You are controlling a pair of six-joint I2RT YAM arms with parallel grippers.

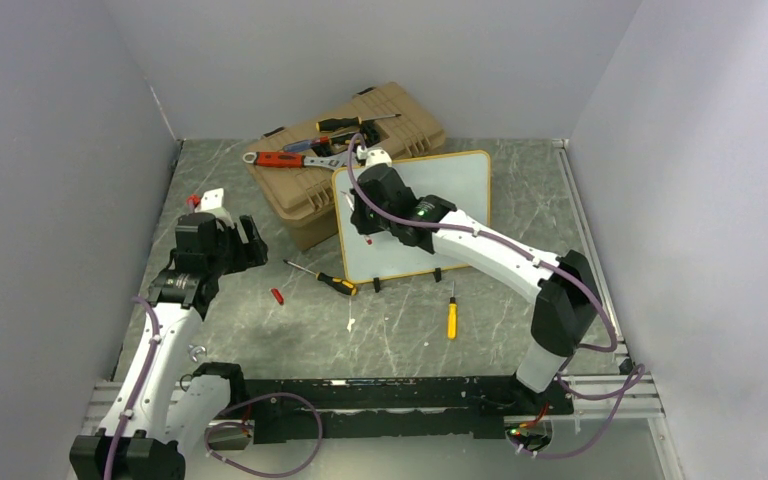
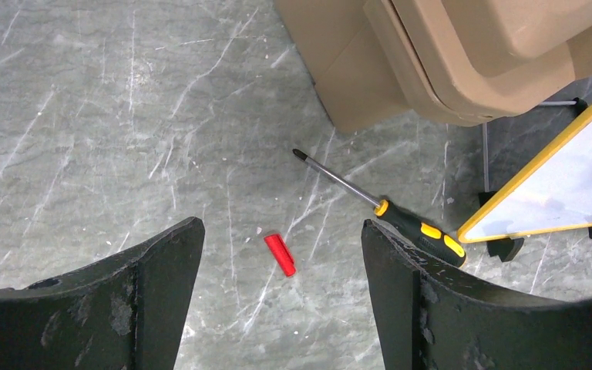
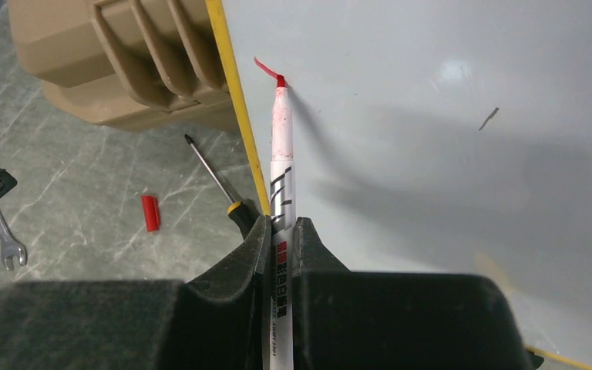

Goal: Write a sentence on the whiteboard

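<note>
The whiteboard [image 1: 450, 190] leans against the tan toolbox [image 1: 400, 110] with its yellow frame and black feet showing. My right gripper [image 3: 281, 223] [image 1: 360, 217] is shut on a white marker [image 3: 281, 154]. The marker's red tip touches the board [image 3: 432, 154] close to its left edge. Of the sentence, only one short red stroke [image 3: 264, 68] shows, at the tip. My left gripper [image 2: 279, 225] [image 1: 248, 245] hangs open above the tabletop, left of the board [image 2: 578, 181]. A red marker cap [image 2: 280, 254] lies on the table below the gap between its fingers.
A black-and-yellow screwdriver [image 1: 320, 278] [image 2: 401, 220] lies between the cap [image 1: 277, 296] and the board's lower left corner. Another yellow-handled screwdriver [image 1: 451, 318] lies in front of the board. A red-handled wrench [image 1: 290, 159] and other tools rest on the toolbox lid. Grey walls enclose the table.
</note>
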